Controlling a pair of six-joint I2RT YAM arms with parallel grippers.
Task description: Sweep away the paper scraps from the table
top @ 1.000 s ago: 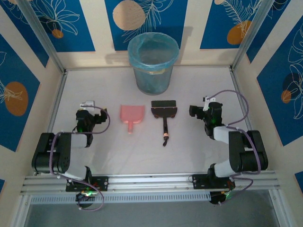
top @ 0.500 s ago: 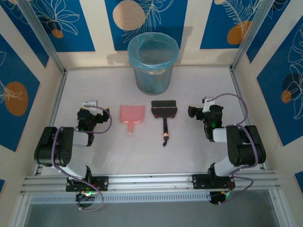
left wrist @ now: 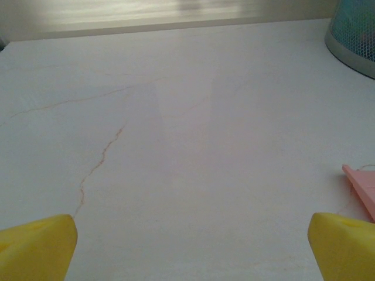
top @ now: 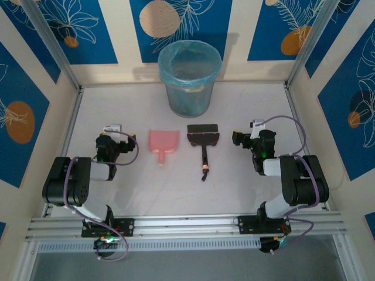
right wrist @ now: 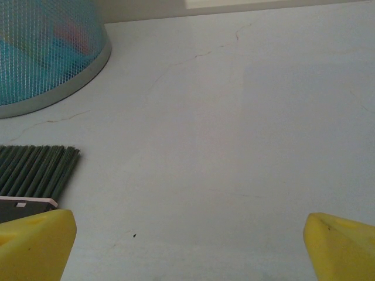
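White table (top: 176, 193), brush (top: 204, 147) handle pointing toward the arms; left gripper (left wrist: 191, 246) and right gripper (right wrist: 188, 246) gape empty

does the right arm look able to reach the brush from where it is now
Probably yes: the right gripper is open just beside the brush, with bare table between them and nothing blocking the way.
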